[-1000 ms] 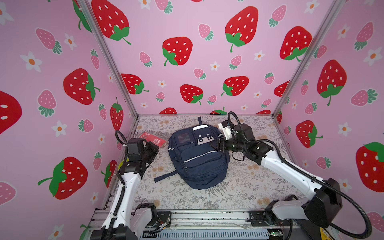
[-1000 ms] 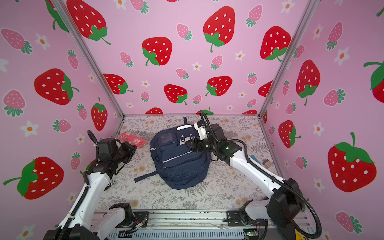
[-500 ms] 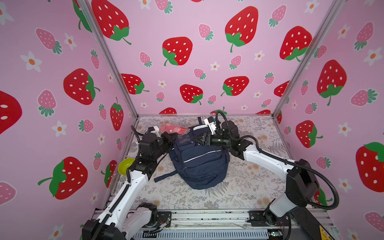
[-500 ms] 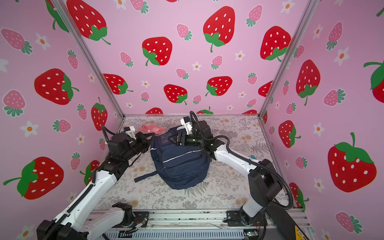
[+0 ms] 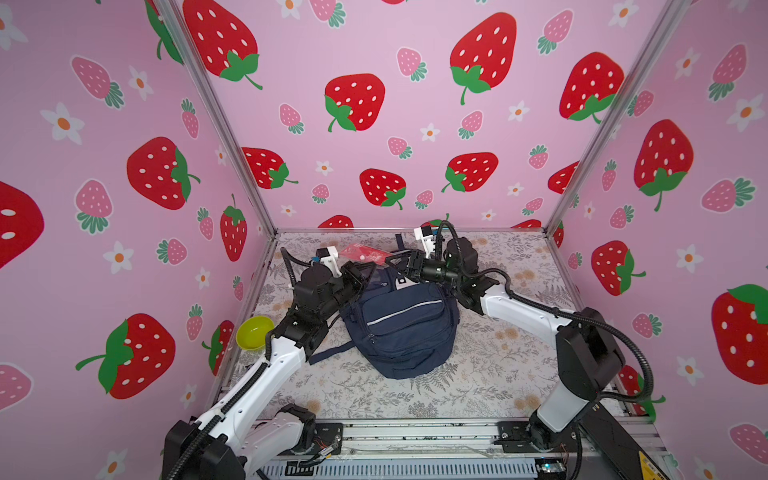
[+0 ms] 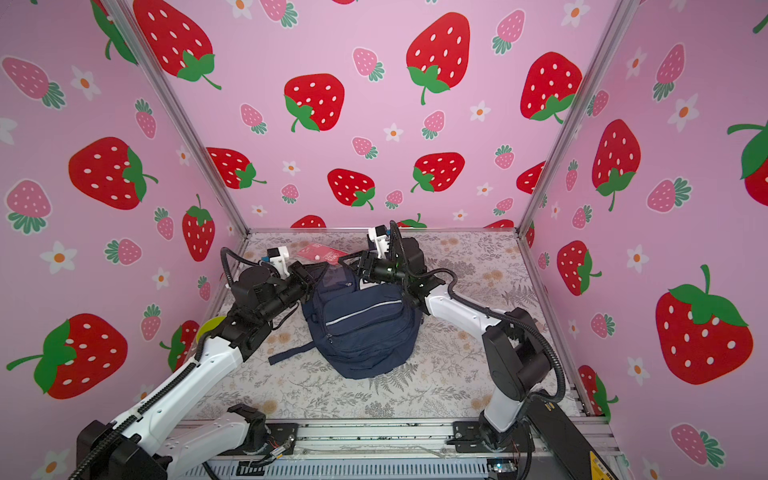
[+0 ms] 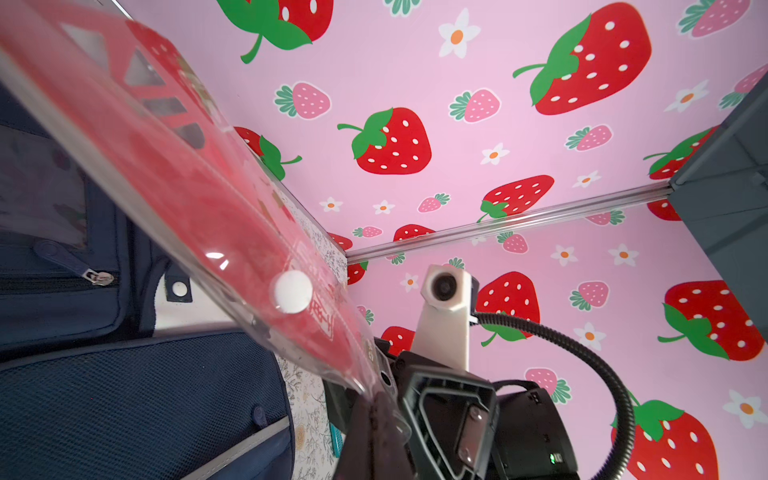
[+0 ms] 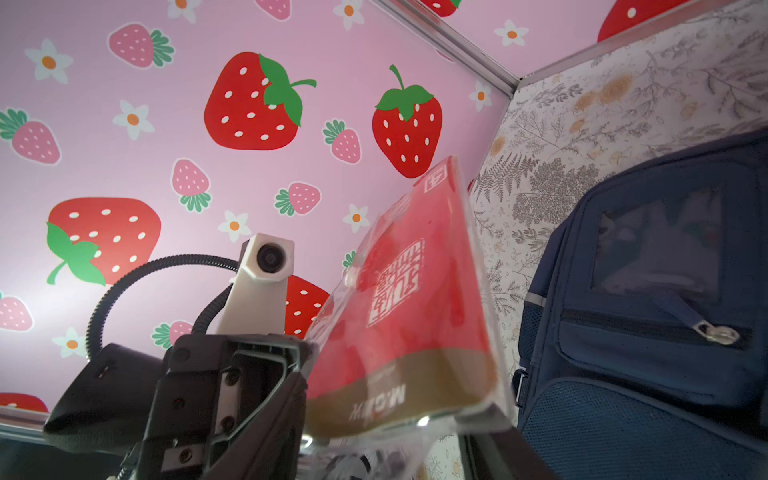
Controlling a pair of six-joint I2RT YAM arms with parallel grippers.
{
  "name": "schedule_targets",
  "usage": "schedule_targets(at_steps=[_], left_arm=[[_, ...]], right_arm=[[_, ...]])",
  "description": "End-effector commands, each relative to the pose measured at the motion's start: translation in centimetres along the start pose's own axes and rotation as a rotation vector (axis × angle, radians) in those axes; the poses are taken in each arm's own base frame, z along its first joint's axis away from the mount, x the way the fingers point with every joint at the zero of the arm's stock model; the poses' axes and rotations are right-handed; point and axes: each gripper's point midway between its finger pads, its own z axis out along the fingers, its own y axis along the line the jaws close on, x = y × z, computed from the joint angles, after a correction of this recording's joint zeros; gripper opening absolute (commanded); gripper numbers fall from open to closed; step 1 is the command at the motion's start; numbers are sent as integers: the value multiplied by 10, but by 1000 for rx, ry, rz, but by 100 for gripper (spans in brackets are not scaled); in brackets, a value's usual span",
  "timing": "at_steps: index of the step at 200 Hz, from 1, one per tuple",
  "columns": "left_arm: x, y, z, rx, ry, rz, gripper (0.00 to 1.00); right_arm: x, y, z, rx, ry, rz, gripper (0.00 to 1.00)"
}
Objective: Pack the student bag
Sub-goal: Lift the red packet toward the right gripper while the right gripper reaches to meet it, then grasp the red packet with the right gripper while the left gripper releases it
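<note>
Lime bowl [image 5: 254, 332] sits at the left edge of the surface [image 5: 498, 365], well clear of the bag.

Left gripper [image 5: 365, 269] [image 6: 309, 274] is over the bag's top-left corner, jaws clamped on 1 end of the red pouch [image 5: 365, 252] [image 6: 322, 253]. The right wrist view shows the pouch's clear sleeve edge running into that gripper [image 8: 266, 374].

The pouch [image 7: 199, 199] [image 8: 407, 299] is a red pack in a clear sleeve with a white snap button [image 7: 293, 291]. It is off the surface and tilted, spanning between the 2 grippers above the bag's top end, toward the far edge.

Student bag [image 5: 403, 328] [image 6: 361, 328] lies in the middle of the surface with its front pockets up. Its top loop [image 5: 400, 240] points to the far edge, and 1 strap [image 5: 328, 355] trails out toward the near-left corner. A white stripe [image 5: 405, 312] crosses the front pocket. Both wrist views catch its navy mesh and zips [image 7: 124, 407] [image 8: 644, 311].

Right gripper [image 5: 397, 262] [image 6: 351, 262] [image 7: 415, 415] is at the bag's top-right, fingers at the pouch's other end. The sleeve covers the gap, so I can't tell whether its jaws are apart or pinching it.
</note>
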Motion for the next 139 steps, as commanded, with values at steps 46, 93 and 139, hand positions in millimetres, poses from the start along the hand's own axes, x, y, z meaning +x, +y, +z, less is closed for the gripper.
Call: schedule_targets(at_steps=[46,93,139], left_arm=[[10,-11,7,57,16,44,0],[17,-21,14,21,101,109,66],[-8,-18,-9,-172,133,350,75]], right_arm=[[-15,11,-4,-39,-34,3,18],[-14,0,-22,33,12,-111,0],[1,-42,-81,203,218,-303,0]])
